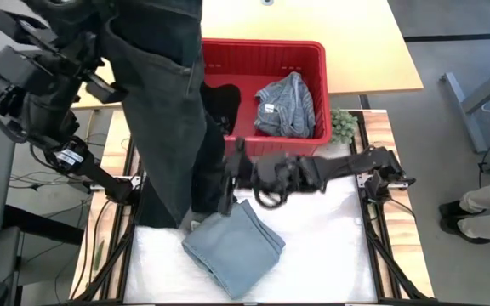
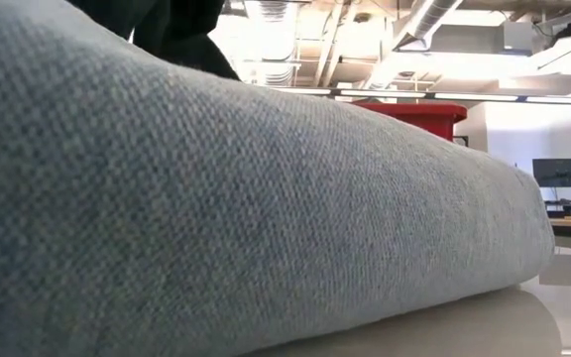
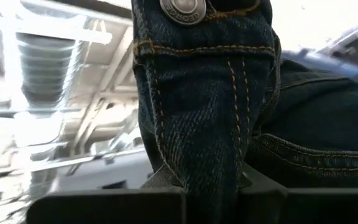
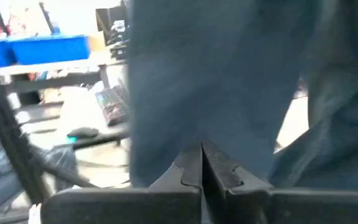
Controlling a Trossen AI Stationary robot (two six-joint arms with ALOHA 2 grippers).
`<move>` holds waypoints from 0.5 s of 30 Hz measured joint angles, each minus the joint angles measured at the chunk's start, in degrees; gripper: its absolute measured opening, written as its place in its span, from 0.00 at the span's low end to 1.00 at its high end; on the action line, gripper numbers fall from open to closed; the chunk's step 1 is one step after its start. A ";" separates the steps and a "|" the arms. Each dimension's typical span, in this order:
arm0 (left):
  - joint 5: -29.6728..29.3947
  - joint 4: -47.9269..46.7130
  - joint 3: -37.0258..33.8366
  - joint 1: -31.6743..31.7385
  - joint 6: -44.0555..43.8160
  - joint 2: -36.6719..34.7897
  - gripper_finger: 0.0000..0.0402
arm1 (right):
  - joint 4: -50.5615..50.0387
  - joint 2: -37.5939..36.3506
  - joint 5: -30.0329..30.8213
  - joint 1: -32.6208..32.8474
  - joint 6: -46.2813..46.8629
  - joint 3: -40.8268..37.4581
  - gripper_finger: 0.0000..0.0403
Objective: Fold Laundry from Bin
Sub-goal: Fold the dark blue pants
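Observation:
Dark denim-blue jeans (image 1: 173, 127) hang high over the table's left side, from my left gripper (image 3: 211, 182), which is shut on them; their lower end reaches the white cover. My right gripper (image 1: 226, 191) reaches in level from the right, with its fingers shut right at the hanging leg (image 4: 229, 81). A folded light blue-grey garment (image 1: 232, 246) lies flat on the cover near the front and fills the low view (image 2: 216, 218). The red bin (image 1: 313, 51) stands behind, holding a blue-white striped garment (image 1: 287, 106) and a black one (image 1: 221, 100). My left gripper pinches the jeans between its two fingers just below the waistband with its metal button (image 3: 183, 7), on the stitched front seam (image 3: 207, 155). The jeans are lifted and hang below the hold, several layers bunched. My right gripper stands against the jeans leg; I cannot tell whether it touches it.
A small green fuzzy lump (image 1: 343, 126) lies to the right of the bin. The wooden table top (image 1: 373, 42) runs on behind the bin. The white cover (image 1: 330, 246) shows bare to the right of the folded garment. A person's legs (image 1: 483, 204) show at the far right.

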 joint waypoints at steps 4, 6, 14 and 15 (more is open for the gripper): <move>-1.56 0.19 0.00 3.10 -1.22 0.43 0.02 | 2.72 1.04 0.15 3.00 0.90 -0.26 0.13; -1.39 0.25 0.02 3.91 -1.29 0.62 0.02 | 2.83 1.02 0.23 3.58 2.57 -0.04 0.19; -0.91 -0.18 0.00 7.37 -3.85 1.57 0.02 | -3.83 2.20 -0.05 4.35 10.28 -0.23 0.61; -0.99 -0.18 0.00 7.53 -4.01 1.72 0.02 | -3.79 2.81 0.07 4.29 10.44 -0.19 0.67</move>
